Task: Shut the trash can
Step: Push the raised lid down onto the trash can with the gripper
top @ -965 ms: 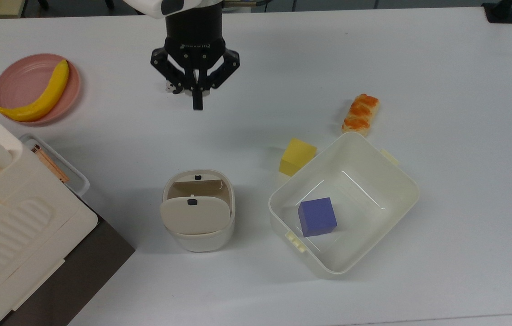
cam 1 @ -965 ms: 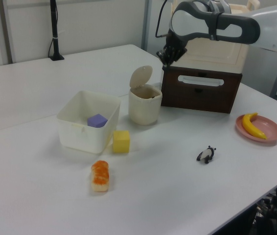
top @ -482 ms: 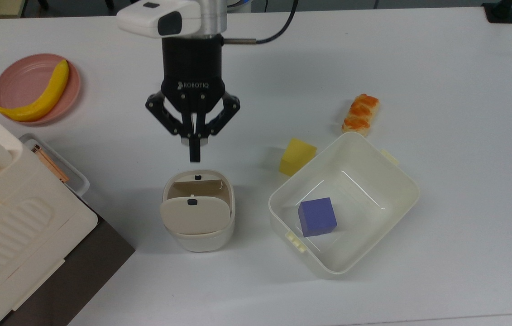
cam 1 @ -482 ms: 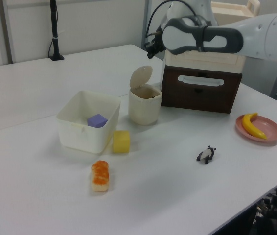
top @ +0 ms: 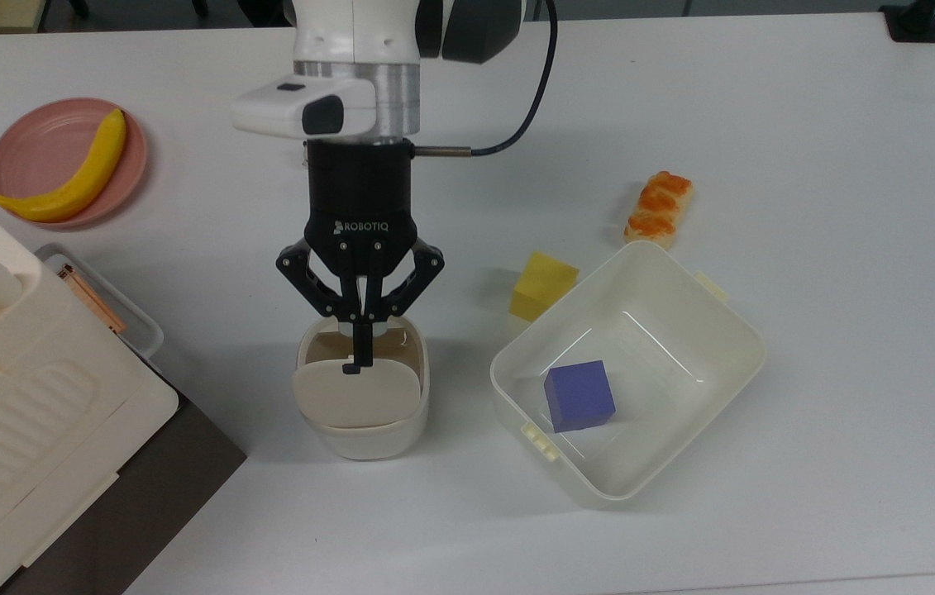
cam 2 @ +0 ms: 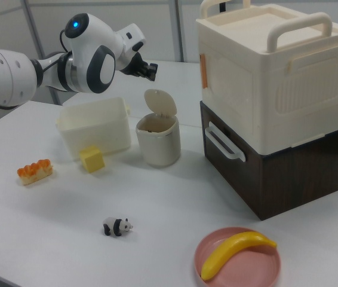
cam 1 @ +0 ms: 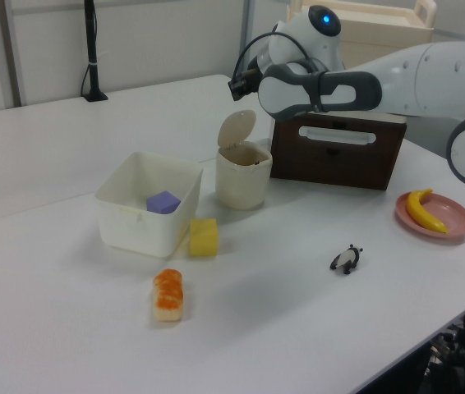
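Observation:
The trash can (top: 368, 440) is a small cream-white bin standing near the table's middle. Its beige lid (top: 355, 398) is raised on its hinge, and the brown inside shows. In the left view the lid (cam 1: 237, 130) stands nearly upright above the can's body (cam 1: 243, 179). My gripper (top: 360, 359) points slantwise down, fingers shut together with nothing between them. In the top view it hangs over the can's opening, its tip by the lid's black button. The gripper (cam 1: 237, 84) is in the air above the lid's upper edge, apart from it.
A larger cream tub (top: 752, 335) holding a purple cube (top: 579, 395) sits at the top view's right of the can. Beside it lie a yellow block (top: 543, 286) and an orange-topped piece of food (top: 659, 208). A banana (top: 74, 182) rests on a pink plate (top: 37, 149). The big ribbed box (top: 12, 413) stands left; a panda toy (cam 1: 347, 259) lies apart.
The arm has travelled down the top view from the table's far side, bringing the shut gripper over the trash can. The lid still stands raised.

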Robot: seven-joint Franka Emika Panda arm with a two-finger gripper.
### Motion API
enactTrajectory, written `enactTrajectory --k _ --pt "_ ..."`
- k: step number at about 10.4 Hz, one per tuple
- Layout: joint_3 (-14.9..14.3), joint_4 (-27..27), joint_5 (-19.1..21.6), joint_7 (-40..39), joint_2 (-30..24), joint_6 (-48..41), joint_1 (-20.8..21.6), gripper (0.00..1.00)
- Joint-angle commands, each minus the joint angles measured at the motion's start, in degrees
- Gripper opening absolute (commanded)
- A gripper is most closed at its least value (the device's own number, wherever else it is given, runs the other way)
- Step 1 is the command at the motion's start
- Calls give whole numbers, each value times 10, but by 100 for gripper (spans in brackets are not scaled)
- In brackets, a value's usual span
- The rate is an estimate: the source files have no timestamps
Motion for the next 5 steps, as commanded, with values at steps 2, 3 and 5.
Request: enactTrajectory --k 2,3,5 --pt "-6 13 -12 -21 28 19 -2 0" --pt "-6 13 -12 -33 29 17 -2 0" --pt "-6 10 -11 -47 24 9 -6 0"
